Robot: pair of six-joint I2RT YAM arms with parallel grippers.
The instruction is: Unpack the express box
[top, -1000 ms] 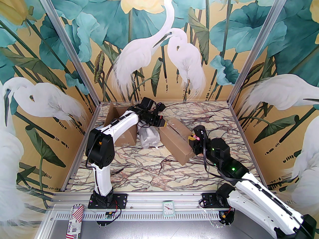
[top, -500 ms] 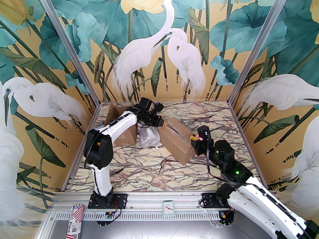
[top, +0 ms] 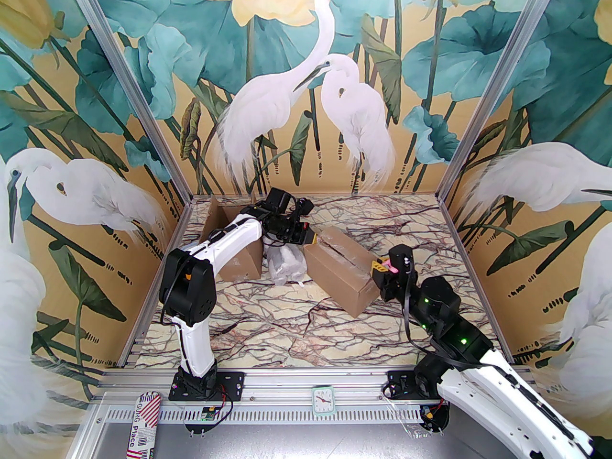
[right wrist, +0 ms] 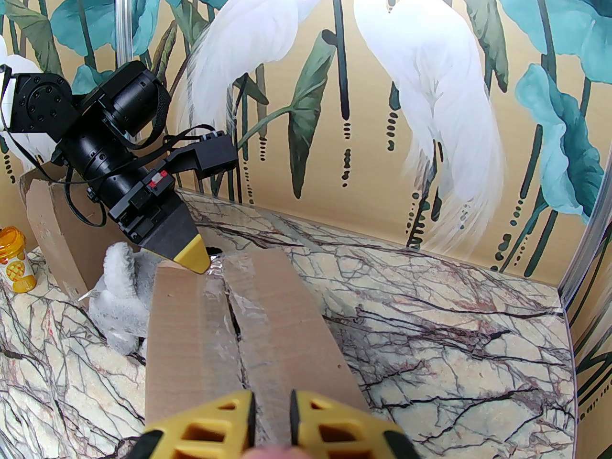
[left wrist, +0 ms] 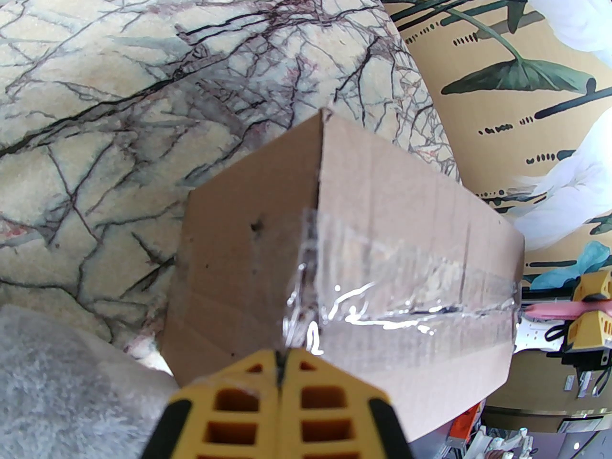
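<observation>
While the express box [top: 337, 268] lies closed near the middle of the counter [top: 287, 323], crinkled clear tape runs along its top seam. At its far end the left hand [left wrist: 282, 366], fingers pressed together, has its tip right at the taped edge. At its near right end the right hand [top: 380, 268] is clamped on a thin pink tool [left wrist: 559, 310]. Just left of the box lies a white fluffy bundle [top: 286, 263], then an open carton [top: 239, 261].

The marble-veined worktop [top: 287, 318] carries a taped cardboard box [top: 339, 275] near its middle and an open cardboard box [top: 244, 263] at the far left. A white fluffy bundle [top: 286, 265] lies between them, and a small yellow jar [right wrist: 16, 258] stands beside the open box.
</observation>
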